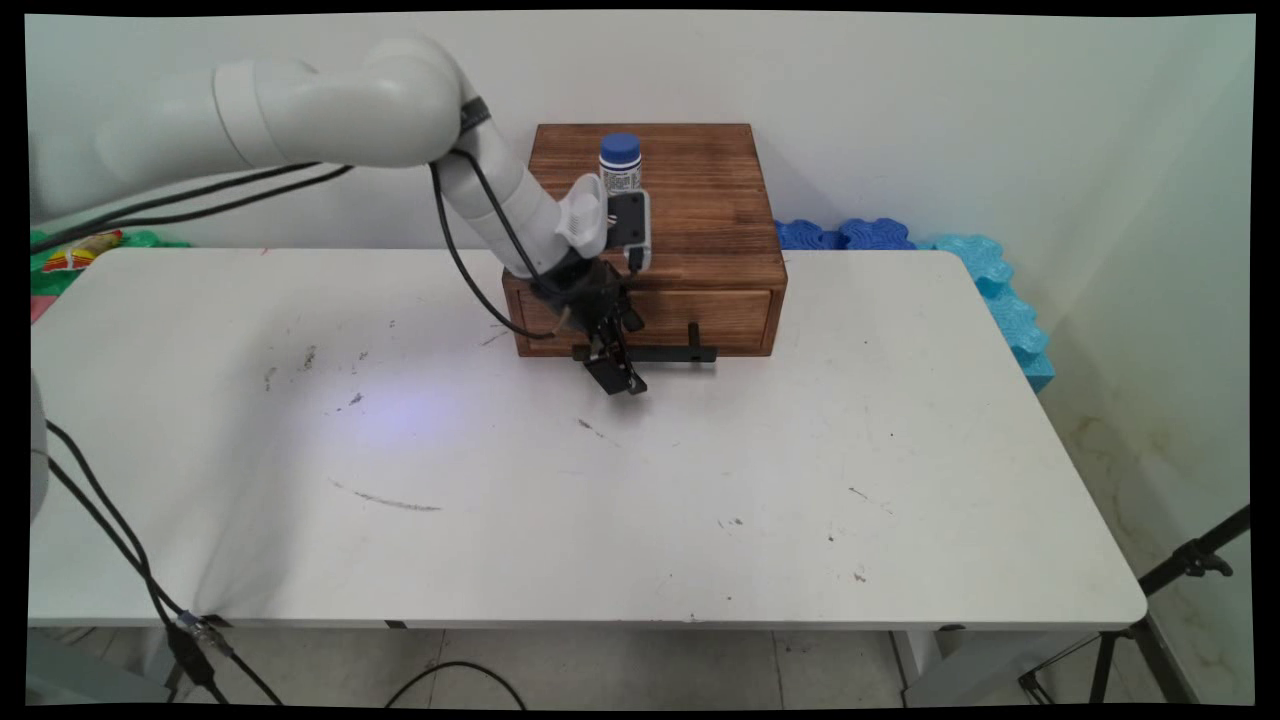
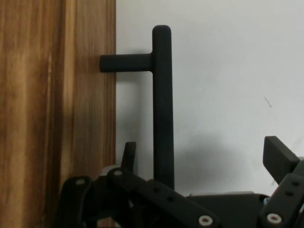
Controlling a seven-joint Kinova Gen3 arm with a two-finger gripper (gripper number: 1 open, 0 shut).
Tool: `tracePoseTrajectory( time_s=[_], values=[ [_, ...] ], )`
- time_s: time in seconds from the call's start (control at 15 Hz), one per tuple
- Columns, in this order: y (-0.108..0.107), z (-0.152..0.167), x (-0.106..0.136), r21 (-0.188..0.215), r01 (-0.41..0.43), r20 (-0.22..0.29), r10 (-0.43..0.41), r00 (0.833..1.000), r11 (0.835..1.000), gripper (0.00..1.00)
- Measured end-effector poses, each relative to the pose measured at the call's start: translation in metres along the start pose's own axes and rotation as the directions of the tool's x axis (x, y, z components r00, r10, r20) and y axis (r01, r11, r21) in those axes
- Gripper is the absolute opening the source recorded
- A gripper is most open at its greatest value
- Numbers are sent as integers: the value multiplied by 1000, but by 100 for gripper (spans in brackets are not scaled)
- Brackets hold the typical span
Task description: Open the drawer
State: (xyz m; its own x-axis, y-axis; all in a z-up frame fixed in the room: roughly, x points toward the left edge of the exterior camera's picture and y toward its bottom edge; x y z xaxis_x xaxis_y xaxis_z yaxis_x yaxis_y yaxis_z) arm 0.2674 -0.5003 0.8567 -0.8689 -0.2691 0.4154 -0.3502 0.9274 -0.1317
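A brown wooden box [image 1: 690, 200] with one drawer [image 1: 700, 318] stands at the table's back middle; the drawer front sits flush with the box. A black bar handle [image 1: 672, 353] juts from the drawer front. My gripper [image 1: 612, 368] hangs low at the handle's left end, just above the table. In the hand view the gripper [image 2: 204, 159] is open, with the handle bar [image 2: 163, 104] running between its fingers, close to the finger [image 2: 129, 153] beside the wooden drawer front [image 2: 57, 114]. The other finger [image 2: 279, 156] stands well apart from the bar. A white bottle with a blue cap [image 1: 620, 165] stands on the box.
The white table [image 1: 600, 500] carries scuff marks. Blue foam pieces [image 1: 960, 270] lie behind its back right corner. A green and red packet [image 1: 80, 250] is at the far left edge. A black tripod leg [image 1: 1180, 570] stands off the right side.
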Motion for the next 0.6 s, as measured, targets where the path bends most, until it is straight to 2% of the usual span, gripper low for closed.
tracePoseTrajectory(
  time_s=[0.6],
  values=[
    [4, 32, 0, -7, 15, 19, -15, 1000, 1000, 100]
  ],
)
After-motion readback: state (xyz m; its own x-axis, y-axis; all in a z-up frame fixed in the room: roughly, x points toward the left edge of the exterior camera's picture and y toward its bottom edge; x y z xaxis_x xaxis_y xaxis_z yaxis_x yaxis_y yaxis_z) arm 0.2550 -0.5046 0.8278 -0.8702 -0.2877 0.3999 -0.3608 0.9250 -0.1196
